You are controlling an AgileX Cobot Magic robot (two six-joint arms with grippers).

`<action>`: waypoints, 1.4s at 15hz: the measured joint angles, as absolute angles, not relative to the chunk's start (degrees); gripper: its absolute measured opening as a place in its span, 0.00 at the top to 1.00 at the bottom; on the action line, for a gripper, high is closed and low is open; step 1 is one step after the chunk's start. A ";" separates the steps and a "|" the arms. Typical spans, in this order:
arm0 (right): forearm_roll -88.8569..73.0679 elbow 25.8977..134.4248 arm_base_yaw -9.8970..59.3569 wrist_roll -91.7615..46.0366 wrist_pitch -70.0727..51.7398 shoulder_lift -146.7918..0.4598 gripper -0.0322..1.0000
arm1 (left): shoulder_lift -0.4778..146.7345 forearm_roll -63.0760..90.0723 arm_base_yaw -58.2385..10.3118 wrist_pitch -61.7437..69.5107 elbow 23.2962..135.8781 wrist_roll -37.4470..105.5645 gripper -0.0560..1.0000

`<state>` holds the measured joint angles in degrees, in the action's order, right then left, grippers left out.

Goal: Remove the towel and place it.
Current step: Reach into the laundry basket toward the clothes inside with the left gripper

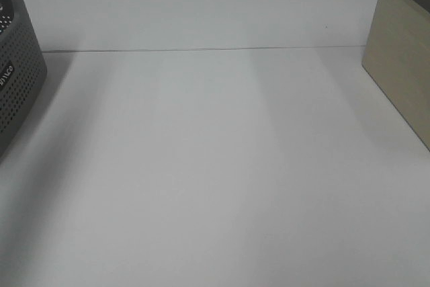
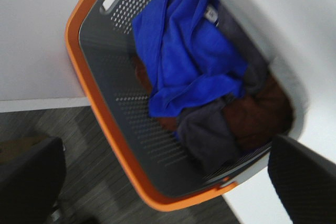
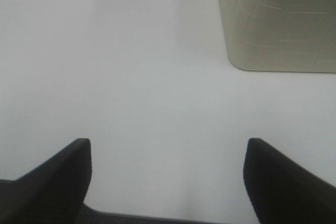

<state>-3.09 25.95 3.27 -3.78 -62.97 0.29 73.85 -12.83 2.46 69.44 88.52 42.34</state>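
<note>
A royal-blue plush towel (image 2: 184,51) lies on darker cloths (image 2: 252,116) in an orange-rimmed grey perforated basket (image 2: 102,72); the left claw (image 2: 165,153) and right claw (image 3: 168,148) gape empty.

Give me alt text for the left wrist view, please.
A royal-blue towel lies crumpled in a grey, orange-rimmed perforated basket, atop a brown cloth and a grey cloth. The left gripper hangs open above it, holding nothing.

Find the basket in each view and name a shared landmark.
Exterior high: basket at the left edge, cut off.
Left wrist: basket fills the middle, towel inside.
Right wrist: not in it.
Shared landmark: white table; box links exterior high and right wrist.
</note>
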 joint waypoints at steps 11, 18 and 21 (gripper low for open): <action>-3.09 25.95 3.27 -3.78 -62.97 0.29 0.24 | 106.11 -21.26 17.02 49.45 89.61 61.65 0.01; -3.09 25.95 3.27 -3.78 -62.97 0.29 0.24 | 117.63 -25.67 17.02 44.35 89.84 63.88 0.03; -3.09 25.95 3.27 -3.78 -62.97 0.29 0.24 | 118.72 -26.24 17.02 39.76 89.84 64.06 0.03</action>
<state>-3.09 25.95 3.27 -3.78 -62.97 0.29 118.72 -26.24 17.02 39.76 89.84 64.06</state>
